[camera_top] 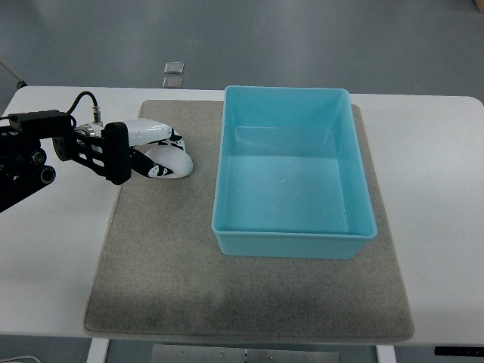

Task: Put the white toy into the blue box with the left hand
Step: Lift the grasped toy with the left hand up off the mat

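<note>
Worktop [439, 189]: white, carrying a grey mat [174, 265] across its middle. Two small square items lie on the floor beyond the far edge; not identifiable.

Box [291, 238]: blue, open-topped, upright on the right half of the mat; nothing visible inside.

Left arm: enters from the left edge, reaching over the mat's far left corner. Right arm not visible.

Left hand [147, 147]: white fingers lie over and against the toy; whether they have closed on it cannot be determined from this angle.

Toy [170, 164]: plain white, resting on the mat under the hand, well left of the box.

Assessment: the grasp step is in hand; transfer not begun. Next move calls for a lift clear of the box wall, travel rightward, and release over the box interior.
</note>
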Robot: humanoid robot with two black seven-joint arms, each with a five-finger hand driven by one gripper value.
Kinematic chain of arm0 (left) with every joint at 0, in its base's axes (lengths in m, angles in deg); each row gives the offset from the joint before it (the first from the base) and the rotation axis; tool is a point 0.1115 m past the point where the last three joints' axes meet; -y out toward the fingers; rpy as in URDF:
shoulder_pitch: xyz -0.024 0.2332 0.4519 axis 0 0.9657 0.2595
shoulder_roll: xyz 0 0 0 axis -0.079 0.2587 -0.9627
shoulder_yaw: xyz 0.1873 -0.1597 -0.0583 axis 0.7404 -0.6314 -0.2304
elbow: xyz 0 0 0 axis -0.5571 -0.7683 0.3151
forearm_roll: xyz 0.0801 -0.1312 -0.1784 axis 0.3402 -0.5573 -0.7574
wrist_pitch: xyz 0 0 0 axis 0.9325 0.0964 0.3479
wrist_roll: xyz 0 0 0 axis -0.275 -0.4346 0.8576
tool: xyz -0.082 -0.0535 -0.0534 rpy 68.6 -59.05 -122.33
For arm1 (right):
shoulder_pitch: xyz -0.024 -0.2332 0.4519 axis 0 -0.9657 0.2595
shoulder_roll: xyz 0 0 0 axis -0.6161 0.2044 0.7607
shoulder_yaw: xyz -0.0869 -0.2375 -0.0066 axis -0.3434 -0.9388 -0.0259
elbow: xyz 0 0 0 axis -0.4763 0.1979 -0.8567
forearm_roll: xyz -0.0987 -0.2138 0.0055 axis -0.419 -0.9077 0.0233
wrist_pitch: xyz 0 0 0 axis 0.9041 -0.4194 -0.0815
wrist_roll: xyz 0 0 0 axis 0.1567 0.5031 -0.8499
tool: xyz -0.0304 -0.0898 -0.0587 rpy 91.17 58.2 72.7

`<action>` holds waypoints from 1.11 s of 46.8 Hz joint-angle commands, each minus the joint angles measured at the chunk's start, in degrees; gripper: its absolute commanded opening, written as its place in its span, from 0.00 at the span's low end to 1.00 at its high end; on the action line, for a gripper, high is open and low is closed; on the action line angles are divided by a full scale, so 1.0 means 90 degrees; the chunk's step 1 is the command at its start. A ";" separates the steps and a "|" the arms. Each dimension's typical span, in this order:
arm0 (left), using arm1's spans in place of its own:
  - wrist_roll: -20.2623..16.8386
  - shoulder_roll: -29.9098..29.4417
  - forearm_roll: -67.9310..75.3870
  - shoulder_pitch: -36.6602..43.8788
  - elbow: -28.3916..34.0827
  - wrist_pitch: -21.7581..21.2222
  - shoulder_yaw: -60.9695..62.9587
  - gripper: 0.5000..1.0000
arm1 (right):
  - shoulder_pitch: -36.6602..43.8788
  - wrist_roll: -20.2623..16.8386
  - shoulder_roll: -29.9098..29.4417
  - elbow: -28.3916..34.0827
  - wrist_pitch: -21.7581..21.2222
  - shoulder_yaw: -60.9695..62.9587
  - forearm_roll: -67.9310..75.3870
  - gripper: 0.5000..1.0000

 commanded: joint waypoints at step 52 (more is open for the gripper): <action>-0.0038 -0.0428 -0.0078 -0.1335 0.0040 0.0010 -0.0516 0.00 | 0.0000 0.0003 0.0000 0.0000 0.0000 0.0000 0.0000 0.87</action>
